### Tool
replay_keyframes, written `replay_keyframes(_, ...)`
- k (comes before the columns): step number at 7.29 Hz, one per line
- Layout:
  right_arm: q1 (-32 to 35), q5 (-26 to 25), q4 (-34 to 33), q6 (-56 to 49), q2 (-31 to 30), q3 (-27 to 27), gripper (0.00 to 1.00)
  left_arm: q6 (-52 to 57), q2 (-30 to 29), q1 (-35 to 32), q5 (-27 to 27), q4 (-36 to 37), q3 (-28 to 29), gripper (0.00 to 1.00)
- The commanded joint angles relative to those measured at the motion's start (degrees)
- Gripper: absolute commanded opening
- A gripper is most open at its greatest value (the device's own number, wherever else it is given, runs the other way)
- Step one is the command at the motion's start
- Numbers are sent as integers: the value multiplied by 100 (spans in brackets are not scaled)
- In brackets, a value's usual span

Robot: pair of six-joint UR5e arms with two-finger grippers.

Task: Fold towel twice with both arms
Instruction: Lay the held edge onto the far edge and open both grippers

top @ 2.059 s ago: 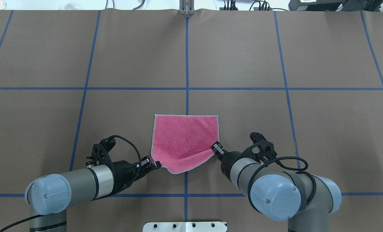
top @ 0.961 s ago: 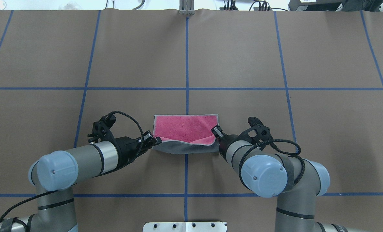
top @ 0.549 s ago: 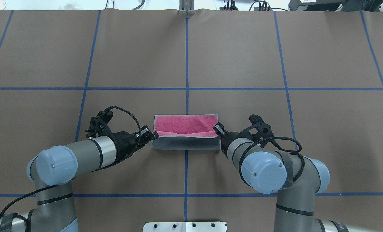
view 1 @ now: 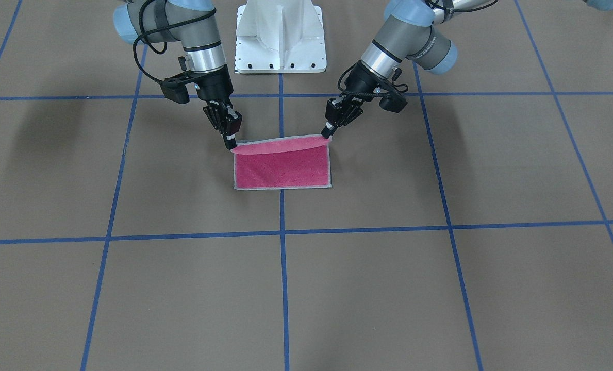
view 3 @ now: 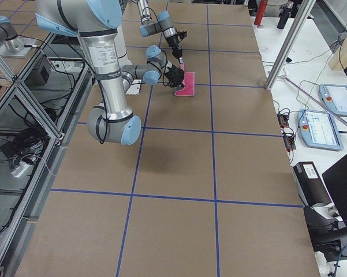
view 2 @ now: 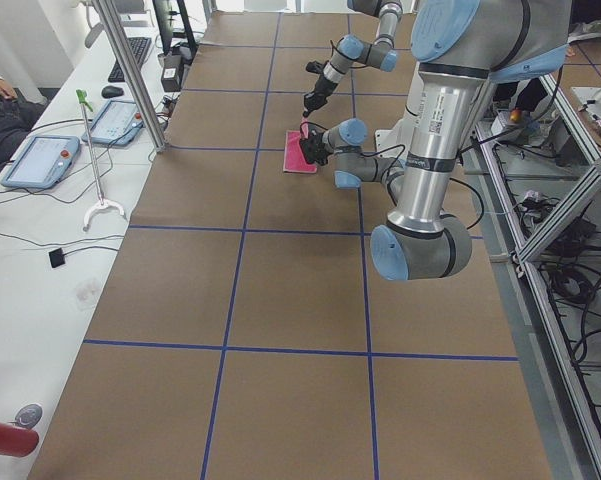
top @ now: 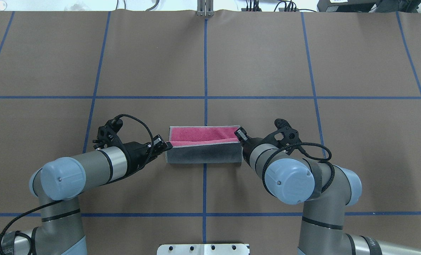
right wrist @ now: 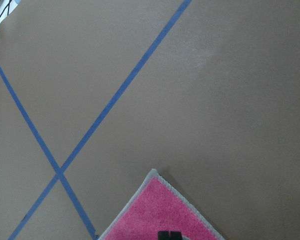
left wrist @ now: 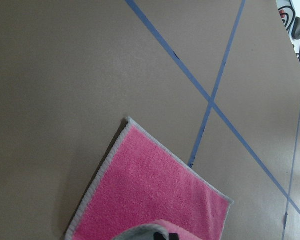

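The towel (top: 203, 154) lies at the table's middle, half folded. Its near edge is lifted and carried over, so the grey face shows toward me and a pink strip (top: 203, 134) shows beyond it. From the front view the pink face (view 1: 281, 170) lies flat with the raised edge arching above it. My left gripper (top: 166, 145) is shut on the towel's left lifted corner; it also shows in the front view (view 1: 328, 131). My right gripper (top: 239, 134) is shut on the right lifted corner, also seen in the front view (view 1: 231, 141). Both wrist views show pink cloth below the fingers, in the left one (left wrist: 154, 195) and the right one (right wrist: 164, 215).
Brown table cover with a blue tape grid (top: 205, 71). The white pedestal (view 1: 280, 36) stands at my base. A metal bracket (top: 205, 10) sits at the far edge. Operator desks with tablets (view 2: 40, 160) run along the far side.
Both grippers have carried the towel's near edge up and away from me over the pink face. The grey face has widened and the visible pink strip has narrowed.
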Motion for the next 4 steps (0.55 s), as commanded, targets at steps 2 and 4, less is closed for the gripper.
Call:
replay_keyframes(2, 69, 4, -3, -23, 82, -45, 0, 0, -295, -75, -6, 0, 304, 0)
replay_keyframes(4, 121, 4, -3, -23, 256, -254, 0, 0, -313, -93, -6, 0, 401, 0)
